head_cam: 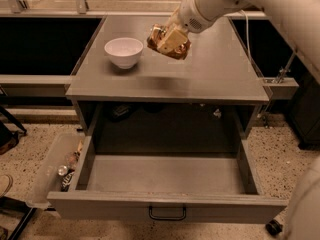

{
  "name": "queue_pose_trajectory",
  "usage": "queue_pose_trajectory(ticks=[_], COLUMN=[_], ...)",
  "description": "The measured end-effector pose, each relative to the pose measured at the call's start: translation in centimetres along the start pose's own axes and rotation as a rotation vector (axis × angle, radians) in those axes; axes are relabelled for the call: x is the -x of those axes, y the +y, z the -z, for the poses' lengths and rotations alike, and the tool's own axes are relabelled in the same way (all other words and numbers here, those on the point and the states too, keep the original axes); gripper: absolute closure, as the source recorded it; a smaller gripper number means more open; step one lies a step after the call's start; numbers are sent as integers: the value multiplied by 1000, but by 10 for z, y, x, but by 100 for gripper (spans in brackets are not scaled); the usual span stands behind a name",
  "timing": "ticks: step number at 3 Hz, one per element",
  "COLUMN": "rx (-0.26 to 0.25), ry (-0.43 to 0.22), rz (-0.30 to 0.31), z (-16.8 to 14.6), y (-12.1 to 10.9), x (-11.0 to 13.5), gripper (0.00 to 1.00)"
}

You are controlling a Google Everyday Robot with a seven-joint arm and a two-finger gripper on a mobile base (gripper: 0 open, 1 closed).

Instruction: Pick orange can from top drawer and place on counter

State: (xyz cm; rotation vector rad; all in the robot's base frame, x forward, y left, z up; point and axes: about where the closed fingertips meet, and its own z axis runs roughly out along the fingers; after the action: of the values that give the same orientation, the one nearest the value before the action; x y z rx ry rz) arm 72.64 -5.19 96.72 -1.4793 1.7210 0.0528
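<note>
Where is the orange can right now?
In the camera view, the orange can is held in the gripper above the counter, toward its back, just to the picture's right of the white bowl.

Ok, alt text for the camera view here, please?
The gripper holds the orange can above the counter, beside a white bowl. Below, the top drawer stands pulled open, a plastic bin beside it on the floor.

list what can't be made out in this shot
Camera view:
- orange can: partly covered by the tool holding it above the counter; markings unreadable.
- Items in the plastic bin: too small, partly behind the top drawer side.
- Cabinet recess behind the drawer: too dark.
- Arm: cut off by the top and right edges.
</note>
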Motion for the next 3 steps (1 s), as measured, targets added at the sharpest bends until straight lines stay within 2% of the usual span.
queue_pose_trajectory(ticks=[1,2,3], rx=[-9,-7,-5], ry=[45,91,94], rz=[-18,-31,-33], z=[-42,-64,-67], y=[-4,-4,-3], x=[-36,-79,-82], gripper=[100,100,84])
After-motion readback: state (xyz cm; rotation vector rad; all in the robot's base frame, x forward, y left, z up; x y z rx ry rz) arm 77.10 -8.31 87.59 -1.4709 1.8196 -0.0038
